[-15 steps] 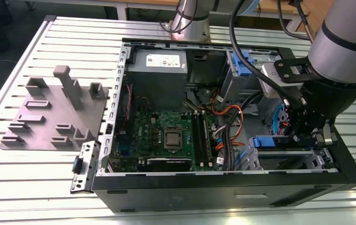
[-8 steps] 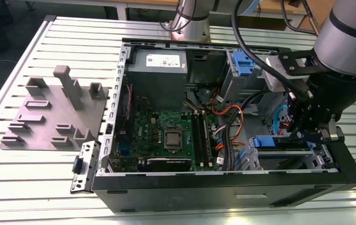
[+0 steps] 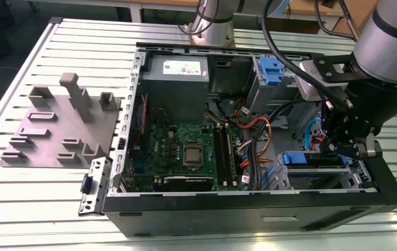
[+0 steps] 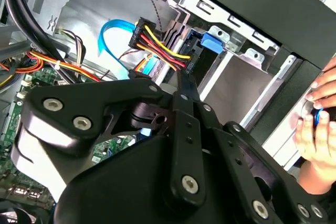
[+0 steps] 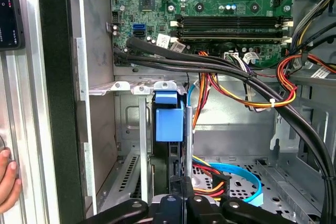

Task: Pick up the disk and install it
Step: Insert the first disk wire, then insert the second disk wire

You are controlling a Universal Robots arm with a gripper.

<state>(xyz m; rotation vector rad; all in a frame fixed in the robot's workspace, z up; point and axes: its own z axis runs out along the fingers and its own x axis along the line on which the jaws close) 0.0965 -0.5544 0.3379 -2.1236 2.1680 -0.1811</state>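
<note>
**Desk:** What am I looking at?

**Operator:** From my remote station: an opened computer case (image 3: 365,172) lies on its side on a slatted table (image 3: 16,219). In the exterior view the gripper (image 3: 348,146) hangs inside the case at the exterior view's right, over the grey drive cage (image 3: 317,178).

**Desk:** Where is the disk?

**Operator:** The disk (image 5: 169,116) sits edge-on in a slot of that cage. The first wrist view looks straight down the bay at its blue carrier end, between two metal rails, just beyond the gripper. The exterior view gives me that blue end beside the arm's wrist.

**Desk:** Clenched or released?

**Operator:** Clenched. In the second wrist view the black linkage covers the place where the pincer meets the disk.

**Desk:** What else do the wrist cameras add?

**Operator:** A person's hands are beyond the case's outer edge in the second wrist view. The first wrist view shows the motherboard (image 5: 210,14) and bundled cables (image 5: 247,85) beyond the cage. The exterior view alone shows me the power supply (image 3: 177,73) and a grey fixture block (image 3: 62,125) on the table.
</note>
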